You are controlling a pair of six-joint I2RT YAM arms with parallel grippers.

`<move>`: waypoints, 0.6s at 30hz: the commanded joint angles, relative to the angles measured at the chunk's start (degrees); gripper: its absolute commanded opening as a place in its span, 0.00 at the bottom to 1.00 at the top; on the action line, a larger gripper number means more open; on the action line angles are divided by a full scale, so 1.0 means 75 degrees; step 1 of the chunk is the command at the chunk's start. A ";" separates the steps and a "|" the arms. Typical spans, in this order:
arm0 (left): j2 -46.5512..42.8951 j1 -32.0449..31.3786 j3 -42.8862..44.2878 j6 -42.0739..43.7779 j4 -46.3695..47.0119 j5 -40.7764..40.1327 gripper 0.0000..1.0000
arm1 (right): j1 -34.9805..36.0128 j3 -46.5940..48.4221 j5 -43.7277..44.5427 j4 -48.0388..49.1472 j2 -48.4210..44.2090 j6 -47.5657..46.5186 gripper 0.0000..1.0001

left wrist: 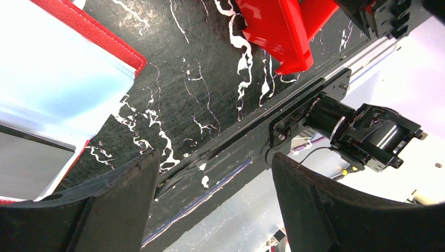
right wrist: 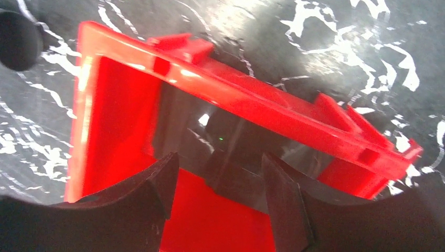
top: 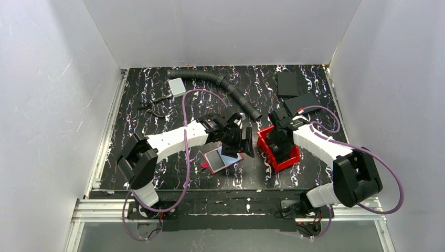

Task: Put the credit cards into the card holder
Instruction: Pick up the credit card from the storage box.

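The left hand (top: 242, 147) covers the two-o'clock corner of the card holder (top: 212, 164) and part of a pale card (top: 231, 157) there. The right hand (top: 281, 144) hides the inside of the red bin (top: 287, 161). At ten o'clock on the table (top: 136, 157), a dark tool (top: 155, 107) is too small to name.

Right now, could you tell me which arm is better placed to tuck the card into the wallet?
Left: the left hand, open, hangs beside the card on the wallet; the right hand is inside the bin.
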 commanded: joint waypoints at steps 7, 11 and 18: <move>-0.0134 -0.0003 0.0094 0.0024 -0.0010 0.0183 0.75 | -0.0017 0.0034 0.0194 -0.1452 -0.0052 0.0405 0.74; -0.0112 -0.0003 0.0101 0.0014 0.0014 0.0212 0.75 | -0.0017 -0.0200 0.0149 -0.1408 -0.0032 0.0589 0.77; -0.0150 -0.0010 0.0103 0.0016 -0.0029 0.0179 0.75 | -0.0017 -0.0010 0.0167 -0.1640 0.0576 0.0665 0.80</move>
